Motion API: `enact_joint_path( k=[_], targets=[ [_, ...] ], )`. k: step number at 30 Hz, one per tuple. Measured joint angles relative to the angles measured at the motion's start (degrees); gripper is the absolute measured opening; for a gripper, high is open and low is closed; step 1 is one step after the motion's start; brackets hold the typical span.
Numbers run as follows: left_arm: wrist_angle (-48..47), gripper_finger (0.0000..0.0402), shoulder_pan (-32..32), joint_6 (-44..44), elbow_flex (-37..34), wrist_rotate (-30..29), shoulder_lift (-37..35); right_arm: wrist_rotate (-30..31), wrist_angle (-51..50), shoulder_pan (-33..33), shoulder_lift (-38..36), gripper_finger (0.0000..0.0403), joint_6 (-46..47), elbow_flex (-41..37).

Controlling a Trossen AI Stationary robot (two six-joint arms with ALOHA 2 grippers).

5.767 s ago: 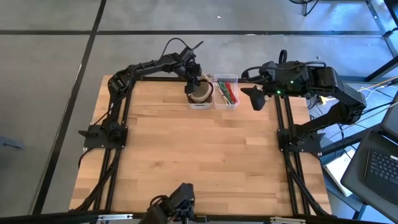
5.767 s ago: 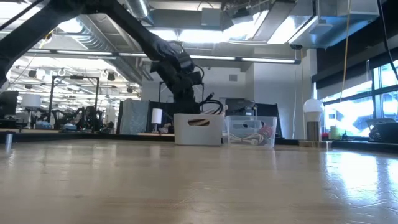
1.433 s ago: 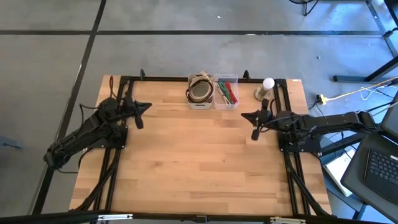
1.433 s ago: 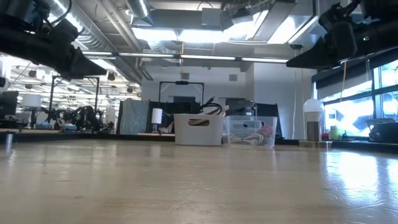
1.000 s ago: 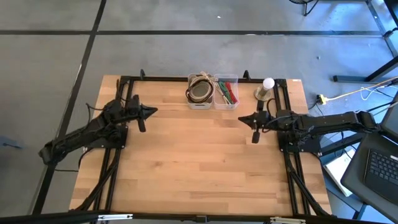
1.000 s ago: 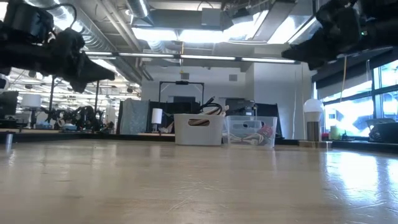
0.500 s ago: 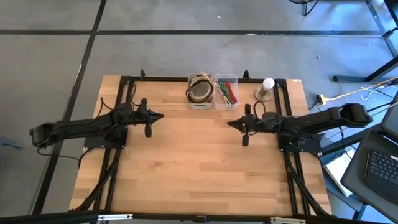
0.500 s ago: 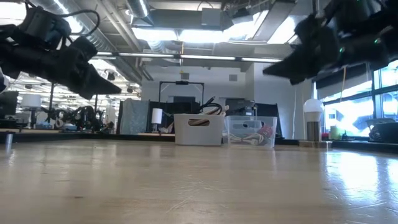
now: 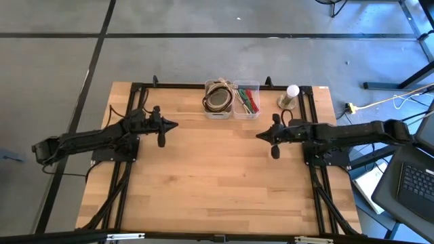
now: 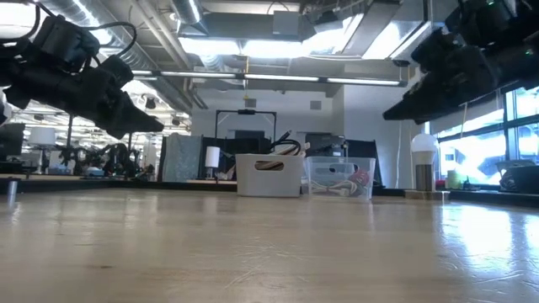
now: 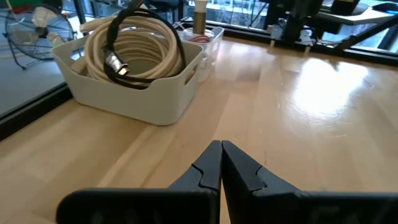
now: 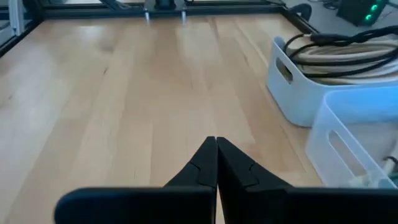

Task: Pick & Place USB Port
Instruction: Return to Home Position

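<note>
White plastic bin (image 11: 134, 99): coiled beige cables (image 11: 140, 43) stowed. My left gripper (image 11: 221, 146), right gripper (image 12: 216, 140): fingers together, empty, nothing apparently left to carry.

a pale wooden table (image 9: 217, 183) of long planks sits on a grey concrete floor (image 9: 54, 68) crossed by dark seams. a black frame rail (image 9: 176, 85) runs along its far edge. at the far right corner is a small stand with a round white top (image 9: 291, 93) (in the low view it reads as a white dome on a tan cylinder). off the table's right side lies an open laptop (image 9: 415, 180), and a yellow cord (image 9: 374, 104) trails over the floor near it. a wire-guarded fan (image 11: 28, 28) shows beyond the table in the left wrist view.
</note>
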Motion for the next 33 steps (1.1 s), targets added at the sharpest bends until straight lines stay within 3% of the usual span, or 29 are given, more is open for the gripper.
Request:
enact_joint_path(
  k=[7, 13, 17, 24, 33],
  targets=[
    [-0.02, 0.0001, 1.39, -0.24, 0.02, 0.00, 0.01, 4.50, -13.43, 0.05, -12.05, 0.0000, 0.35, 0.02],
    [-0.02, 0.0003, 1.48, -2.63, 0.02, -0.06, -0.02, 6.97, -19.25, 0.03, -17.42, 0.0000, 0.29, -0.04],
    [-0.09, 0.0001, 1.48, -3.02, 0.02, -0.66, 0.01, 8.08, -16.18, 0.03, -19.49, 0.0000, -0.04, -4.06],
    [-0.15, 0.0008, 1.48, -2.14, 0.03, -0.61, 0.00, 8.62, 1.28, 0.03, -23.07, 0.0000, -1.59, -12.29],
    [-0.15, 0.0005, 1.48, -2.10, 0.04, -0.59, -0.01, 8.21, -6.45, 0.03, -24.21, 0.0000, -4.38, -12.52]
  ],
)
